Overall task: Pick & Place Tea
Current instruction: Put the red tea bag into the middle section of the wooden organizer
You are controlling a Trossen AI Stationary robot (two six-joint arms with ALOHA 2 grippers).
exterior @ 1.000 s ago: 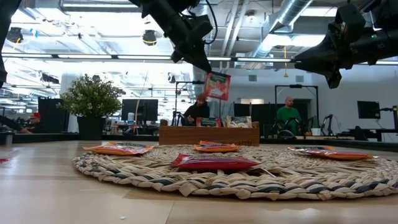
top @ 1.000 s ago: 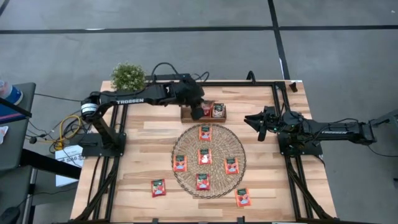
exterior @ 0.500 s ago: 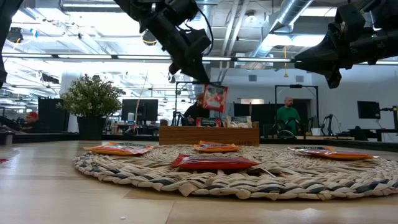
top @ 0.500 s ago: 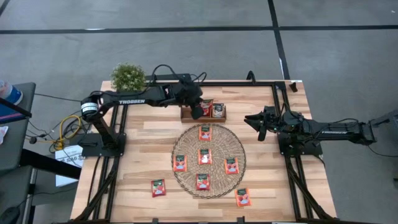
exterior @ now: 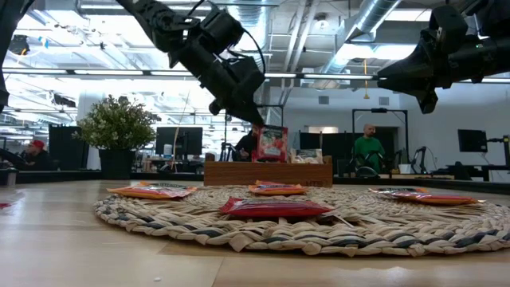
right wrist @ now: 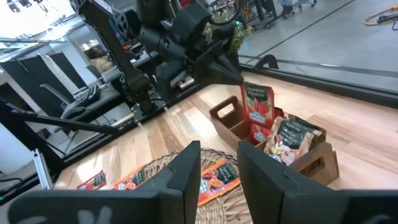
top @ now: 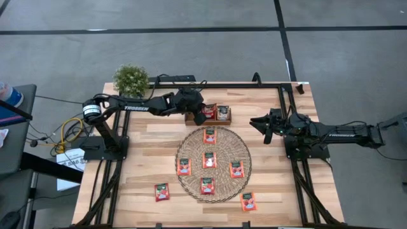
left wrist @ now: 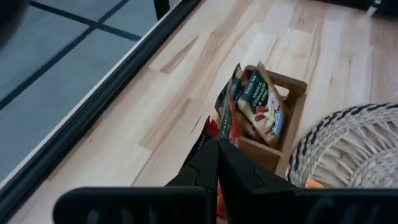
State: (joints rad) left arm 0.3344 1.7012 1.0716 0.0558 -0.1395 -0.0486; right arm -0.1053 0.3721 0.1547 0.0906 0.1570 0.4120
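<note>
Left gripper [exterior: 253,119] jaws clenched on red tea sachet [exterior: 271,144], hanging below them into wooden tray [exterior: 268,172]; right gripper [top: 264,126] jaws released.

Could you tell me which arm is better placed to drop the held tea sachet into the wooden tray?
The left. Its gripper is shut on the red sachet right above the wooden tray, while the right gripper waits open off to the side, holding nothing.

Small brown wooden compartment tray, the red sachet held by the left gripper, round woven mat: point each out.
Small brown wooden compartment tray [exterior: 239,173]: low view, on its front wall.
Red sachet [right wrist: 256,101] held by the left gripper: right wrist view, on its face.
Round woven mat [top: 224,137]: high view, on bare weave.
</note>
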